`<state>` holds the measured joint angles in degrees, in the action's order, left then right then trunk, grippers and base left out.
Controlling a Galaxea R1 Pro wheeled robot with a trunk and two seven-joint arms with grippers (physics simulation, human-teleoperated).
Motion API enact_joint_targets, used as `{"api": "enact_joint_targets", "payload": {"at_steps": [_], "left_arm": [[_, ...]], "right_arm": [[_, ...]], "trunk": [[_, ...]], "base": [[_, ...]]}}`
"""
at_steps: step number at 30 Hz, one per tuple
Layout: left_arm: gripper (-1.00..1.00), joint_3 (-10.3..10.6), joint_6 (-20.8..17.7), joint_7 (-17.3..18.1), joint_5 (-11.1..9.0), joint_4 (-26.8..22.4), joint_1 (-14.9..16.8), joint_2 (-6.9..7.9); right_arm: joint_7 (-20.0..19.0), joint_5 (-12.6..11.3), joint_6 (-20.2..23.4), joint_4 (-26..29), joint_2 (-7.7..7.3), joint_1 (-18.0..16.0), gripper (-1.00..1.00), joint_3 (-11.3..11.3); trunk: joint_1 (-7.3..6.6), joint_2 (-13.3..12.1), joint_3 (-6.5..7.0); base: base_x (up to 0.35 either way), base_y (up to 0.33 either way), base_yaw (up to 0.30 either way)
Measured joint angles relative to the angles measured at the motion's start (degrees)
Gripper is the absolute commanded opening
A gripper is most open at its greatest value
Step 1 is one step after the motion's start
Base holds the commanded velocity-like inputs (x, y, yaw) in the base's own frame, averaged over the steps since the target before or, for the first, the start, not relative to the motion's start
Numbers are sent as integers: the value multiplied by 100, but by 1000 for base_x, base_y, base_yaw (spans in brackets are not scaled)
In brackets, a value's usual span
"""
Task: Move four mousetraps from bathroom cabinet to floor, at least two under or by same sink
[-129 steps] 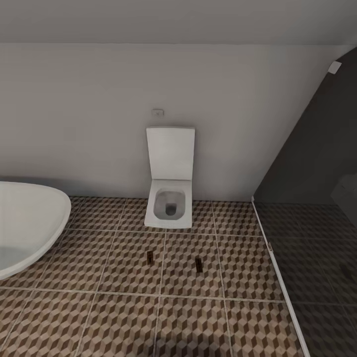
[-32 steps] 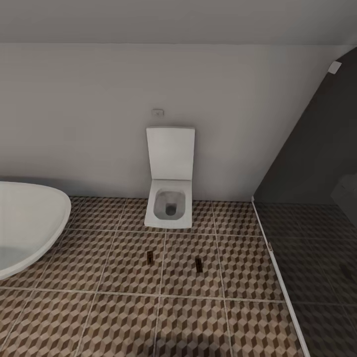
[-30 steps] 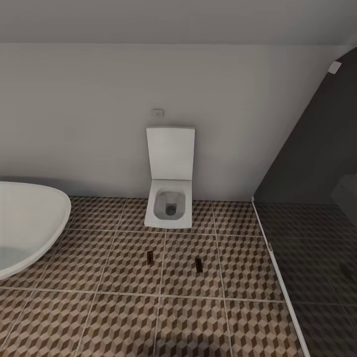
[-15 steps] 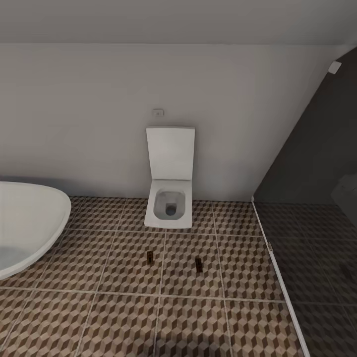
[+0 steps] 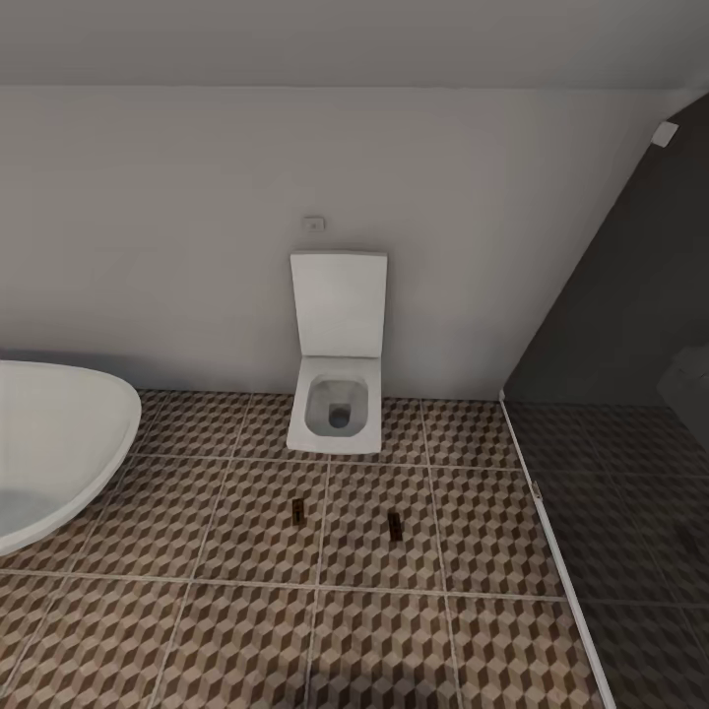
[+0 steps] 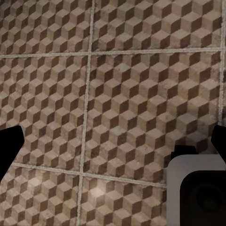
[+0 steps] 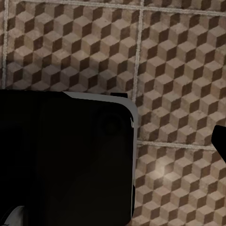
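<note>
1. Lying flat on the bathroom floor (image 5: 246, 630) in the head view are two mousetraps: one (image 5: 296, 508) and another (image 5: 395, 525), small dark-brown slivers with a paler patch, each set lengthwise toward the toilet (image 5: 338, 394). They are too small to show metal parts or a red mark.
2. Both sit in front of the toilet bowl, well apart from each other, on neighbouring tiles of the cube-patterned floor, one to each side of a grout line.
3. A white bathtub (image 5: 59, 443) curves in at the left; a dark glass panel (image 5: 630, 394) stands at the right.
4. The left wrist view gives only close floor tiles, with the dark tips of the left gripper (image 6: 113, 143) at opposite edges, spread wide and holding nothing, and a grey rounded robot part (image 6: 197, 193) in a corner.
5. The right wrist view shows tiles behind a large black rounded robot body (image 7: 66, 160); one dark fingertip (image 7: 220, 139) pokes in at an edge, and I cannot tell whether that claw is spread or closed.
</note>
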<state>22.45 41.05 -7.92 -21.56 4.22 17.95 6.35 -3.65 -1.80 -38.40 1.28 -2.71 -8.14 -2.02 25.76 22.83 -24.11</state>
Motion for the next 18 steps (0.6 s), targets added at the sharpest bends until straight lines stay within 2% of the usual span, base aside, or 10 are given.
{"api": "enact_joint_targets", "payload": {"at_steps": [18], "left_arm": [[100,0,0,0,0,0,0,-1]], "right_arm": [[0,0,0,1,0,0,100,0]], "trunk": [[0,0,0]], "base": [[0,0,0]]}}
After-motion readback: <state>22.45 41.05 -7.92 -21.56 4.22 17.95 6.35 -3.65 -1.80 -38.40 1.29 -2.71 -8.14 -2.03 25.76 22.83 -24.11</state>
